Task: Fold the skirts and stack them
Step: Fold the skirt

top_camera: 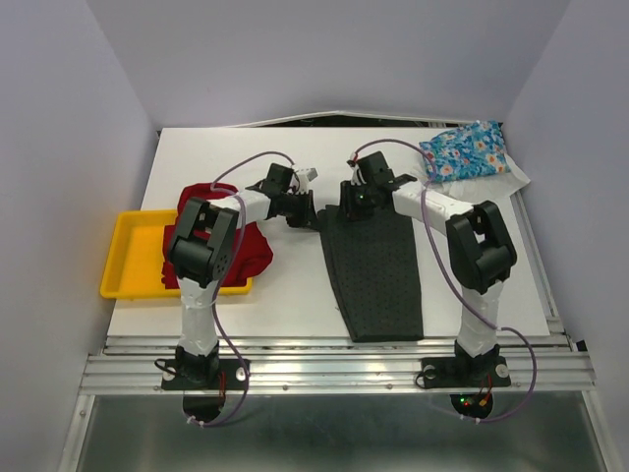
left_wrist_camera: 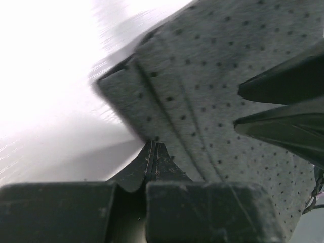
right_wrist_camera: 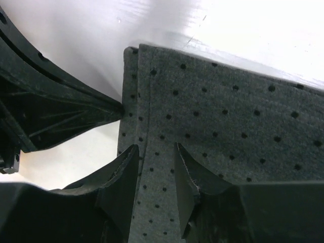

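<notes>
Currently the dark grey dotted skirt (top_camera: pixel 373 270) is laid flat at the middle of the table (top_camera: pixel 285 295), its long axis running from the far side toward the near edge. Both end effectors are found at its far end. The left end effector (top_camera: pixel 300 211) is fully shut, its tips set against the far-left corner of the cloth; whether a fold is nipped between them cannot be told. The right end effector (top_camera: pixel 352 202) stands just beside it, over the same corner region. Its fingers (right_wrist_camera: pixel 124 177) are parted moderately, with flat cloth lying between them and nothing gripped. The far-right corner of the skirt is unattended, and the right arm is judged the nearer to it. A fold toward the near edge is judged to depend on both far corners being carried together along the long axis.

Further out, the deep red skirt (top_camera: pixel 251 246) is heaped across the yellow tray (top_camera: pixel 123 265) at the left edge of the table, partly hidden under the left arm. The blue floral skirt (top_camera: pixel 462 152) lies flat in a neat rectangle at the far-right corner. Only the blue one appears folded.

The garment's full outline and the other two skirts are given by the overhead view alone. Only the wrist views show the doubled, stitched edge at the corner, the contact of the left tips with it, and the gap between the right fingers.
</notes>
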Controlling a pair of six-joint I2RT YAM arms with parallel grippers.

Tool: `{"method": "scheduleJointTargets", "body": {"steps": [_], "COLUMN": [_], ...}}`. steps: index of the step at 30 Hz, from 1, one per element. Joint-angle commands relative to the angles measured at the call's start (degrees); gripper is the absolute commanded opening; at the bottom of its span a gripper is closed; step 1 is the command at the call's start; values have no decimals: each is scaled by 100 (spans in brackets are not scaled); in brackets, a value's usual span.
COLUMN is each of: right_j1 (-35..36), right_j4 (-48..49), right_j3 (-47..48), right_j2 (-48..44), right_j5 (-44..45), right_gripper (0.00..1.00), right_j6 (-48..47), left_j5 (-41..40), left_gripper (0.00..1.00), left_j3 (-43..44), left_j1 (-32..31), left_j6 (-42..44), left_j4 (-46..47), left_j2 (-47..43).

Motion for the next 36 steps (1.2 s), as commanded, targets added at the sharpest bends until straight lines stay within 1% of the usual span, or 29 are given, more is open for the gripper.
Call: {"method": "scheduleJointTargets", "body": {"steps": [1, 8, 11, 16, 19, 22, 26, 34, 36], "right_j1": [171, 338, 339, 444, 444, 444, 444, 444, 444], "right_j4": [186, 71, -8, -140, -219, -219, -210, -280, -289], "right_j3": [462, 778, 954, 1095, 1174, 1174, 1183, 1289, 1315], "right_j2": [205, 513, 706, 944, 1093, 1155, 1138, 1173, 1181], "right_j5": [376, 711, 781, 1018, 1053, 1106, 1063, 1019, 966], "right_gripper": [40, 45, 45, 45, 44, 36, 26, 11, 2], "right_j6": [126, 196, 197, 126, 100, 100, 109, 38, 12], "left_j5": [127, 215, 258, 390, 487, 558, 593, 637, 654], "left_gripper": [0, 0, 0, 0, 0, 0, 0, 0, 0], "left_j3": [142, 133, 98, 37, -86, -174, -218, -122, -95], "left_j1": [96, 175, 193, 193, 176, 158, 132, 123, 123], "left_j6": [-153, -179, -188, -153, -179, -171, -232, -232, -232], "left_j4": [134, 169, 178, 204, 432, 520, 582, 670, 688], "left_j2": [194, 406, 379, 90, -156, -288, -254, 54, 141]}}
